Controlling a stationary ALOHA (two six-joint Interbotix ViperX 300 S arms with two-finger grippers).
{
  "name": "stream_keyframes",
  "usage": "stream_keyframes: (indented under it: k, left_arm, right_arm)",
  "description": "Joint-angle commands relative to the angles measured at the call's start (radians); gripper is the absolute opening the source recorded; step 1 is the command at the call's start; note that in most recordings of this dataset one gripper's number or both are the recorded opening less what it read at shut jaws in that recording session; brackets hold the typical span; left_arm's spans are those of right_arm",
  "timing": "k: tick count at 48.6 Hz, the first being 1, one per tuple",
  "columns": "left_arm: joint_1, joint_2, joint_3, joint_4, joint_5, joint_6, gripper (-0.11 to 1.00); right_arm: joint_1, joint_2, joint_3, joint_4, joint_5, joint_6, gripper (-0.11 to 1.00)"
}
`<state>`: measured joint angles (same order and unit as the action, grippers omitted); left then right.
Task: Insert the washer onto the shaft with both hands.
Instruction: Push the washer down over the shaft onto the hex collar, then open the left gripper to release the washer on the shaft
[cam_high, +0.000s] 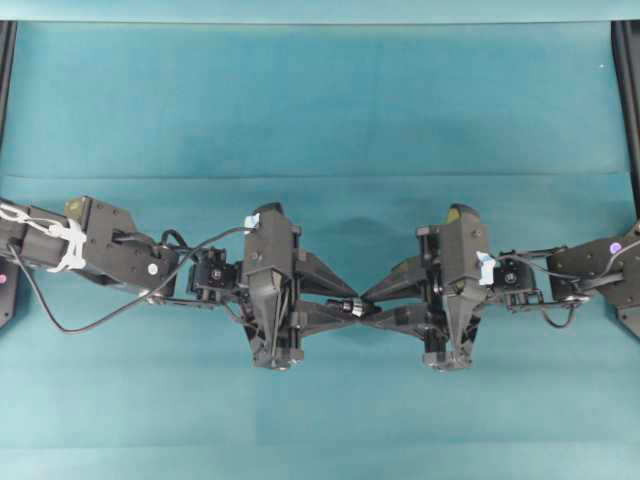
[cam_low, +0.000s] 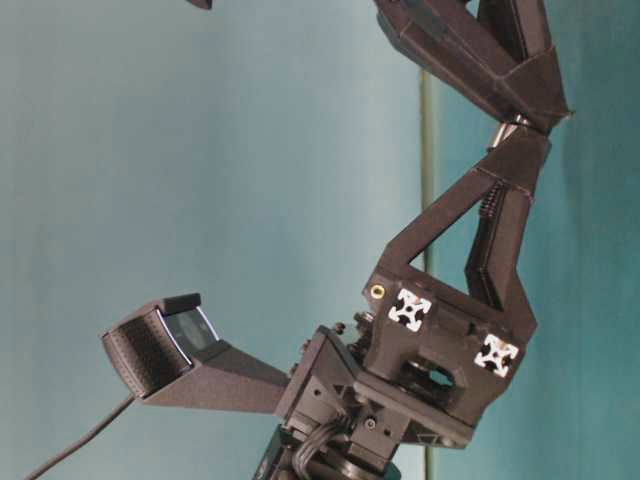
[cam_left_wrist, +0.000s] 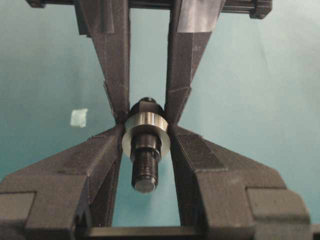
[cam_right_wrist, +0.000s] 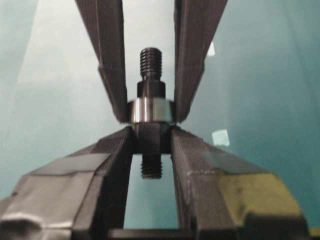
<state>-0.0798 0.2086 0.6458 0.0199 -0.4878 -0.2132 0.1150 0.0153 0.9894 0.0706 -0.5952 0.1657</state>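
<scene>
Because both arms meet nose to nose above the middle of the teal tabletop (cam_high: 320, 100), well clear of every edge, the whole step hangs on keeping them on one line. Judged from the wrist views, the left gripper (cam_left_wrist: 146, 131) is narrowed onto the washer (cam_left_wrist: 146, 131), its fingers (cam_left_wrist: 100, 165) pinching the ring's rim from both sides, while the right gripper (cam_right_wrist: 150, 135) is narrowed onto the shaft (cam_right_wrist: 151, 95), clamping its thick middle collar. Already the ring sits around the rod, the threaded tip poking through its hole toward the left wrist camera, so the threading seems largely done and the left gripper's release is what remains.

To finish well, I would keep the ring straight on the rod's axis, flush against the collar as it lies now, without tilting either wrist, since a cocked ring could bind on the stepped section. Only then should the left fingers ease apart, and slowly, with the right grip held firm; otherwise the ring may slide back off the thread and drop to the cloth.
</scene>
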Motion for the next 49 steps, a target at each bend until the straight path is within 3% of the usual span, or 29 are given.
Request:
stream_keyframes:
  k: [1,26,39,41,46,49]
  left_arm:
    - [-0.002,-0.005,-0.014,0.002,-0.005,0.002,0.37]
    - [0.002,-0.008,-0.028,0.002,0.000,-0.002,0.37]
    - [0.005,-0.017,-0.034,0.002,0.087,-0.006,0.37]
    - [0.005,-0.023,-0.034,0.003,0.097,-0.006,0.43]
    - [0.005,-0.035,-0.034,0.003,0.098,-0.005,0.75]
    - [0.006,-0.041,-0.034,0.003,0.103,-0.005,0.88]
  right_arm:
    - [0.000,-0.008,-0.020,0.000,-0.006,0.002,0.00]
    - [0.000,-0.008,-0.020,0.000,-0.005,0.002,0.00]
    - [0.000,-0.008,-0.017,0.000,-0.003,0.002,0.00]
    - [0.000,-0.009,-0.017,0.000,-0.003,0.002,0.00]
    - [0.000,-0.009,-0.017,0.000,-0.003,0.002,0.00]
    - [0.000,-0.009,-0.017,0.000,-0.003,0.002,0.00]
